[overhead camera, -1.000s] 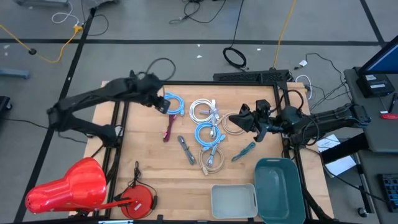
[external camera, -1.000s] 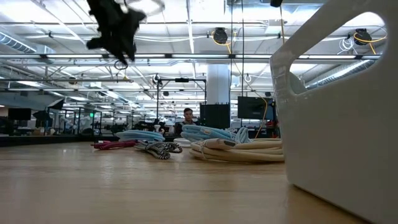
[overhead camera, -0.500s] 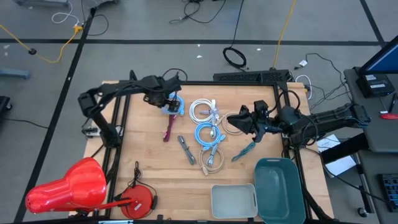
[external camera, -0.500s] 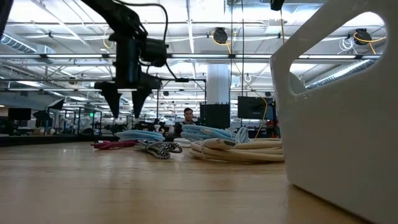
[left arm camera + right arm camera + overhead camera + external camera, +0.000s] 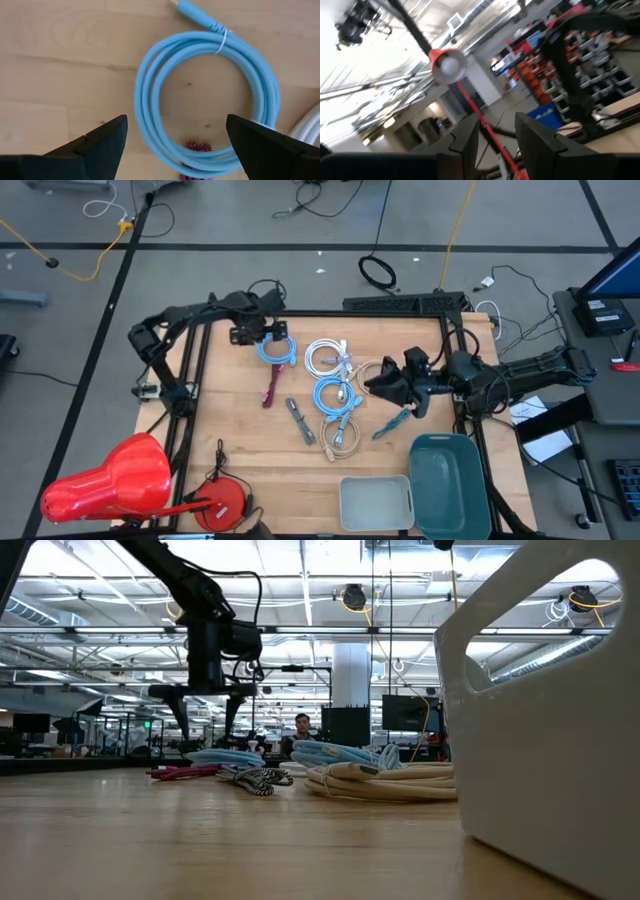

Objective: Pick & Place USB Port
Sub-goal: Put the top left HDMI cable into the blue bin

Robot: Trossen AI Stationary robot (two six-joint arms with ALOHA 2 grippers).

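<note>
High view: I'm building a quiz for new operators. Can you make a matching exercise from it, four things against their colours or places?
Things:
1. coiled cable under the left claw
2. deep bin
3. shallow tray
4. right claw

Descriptions:
A. teal, at the table's near right corner
B. light blue, at the table's far left
C. pale grey, beside the teal bin
D. over the cream cable coil

Pairs: 1-B, 2-A, 3-C, 4-D. The coiled cable lies flat below the open left claw's fingers.
</note>
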